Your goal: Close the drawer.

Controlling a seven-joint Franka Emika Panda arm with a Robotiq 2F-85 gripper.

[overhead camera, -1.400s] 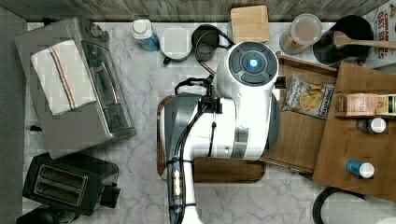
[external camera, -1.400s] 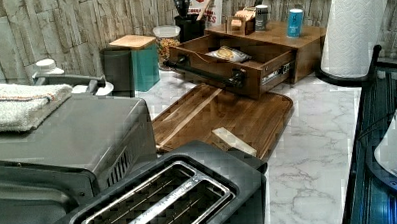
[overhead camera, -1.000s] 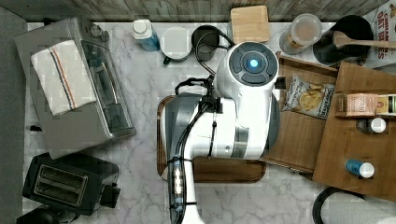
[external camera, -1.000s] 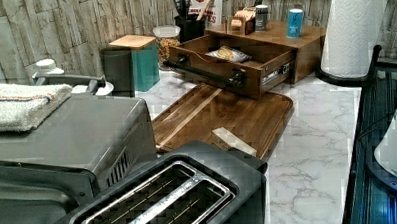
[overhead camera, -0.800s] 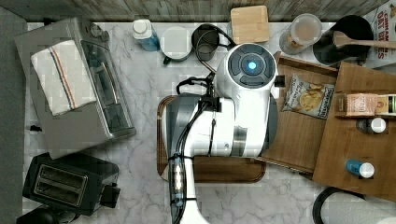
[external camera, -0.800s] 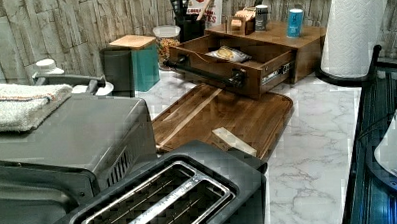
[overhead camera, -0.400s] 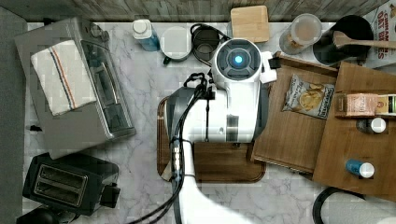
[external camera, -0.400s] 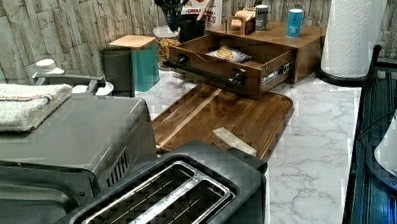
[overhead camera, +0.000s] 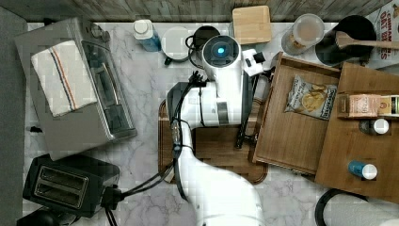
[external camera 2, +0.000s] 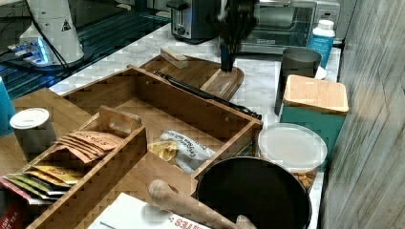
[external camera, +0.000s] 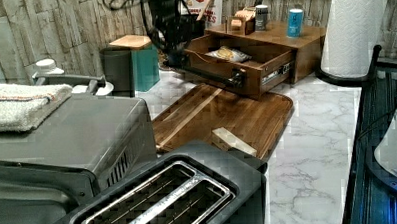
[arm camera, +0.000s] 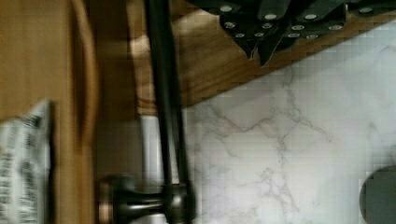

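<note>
One drawer [overhead camera: 296, 136] pulled fully out, stiff wood, light chip bag [overhead camera: 310, 99] inside — we'd push on its dark bar handle [arm camera: 166, 107]; gripper [arm camera: 266, 46] beside it, fingers pinched together, empty.

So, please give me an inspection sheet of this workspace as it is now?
Surface: marble counter, cutting board in the middle.
Job's things: drawer pulled open, chip bag inside, dark handle bar along its front.
Clutter: toaster oven, toaster, teal canister, paper towel roll.
Grippers: gripper beside the handle, fingers together, holding nothing.
Cables: black cable along the arm.
Surroundings: wood-plank wall.
</note>
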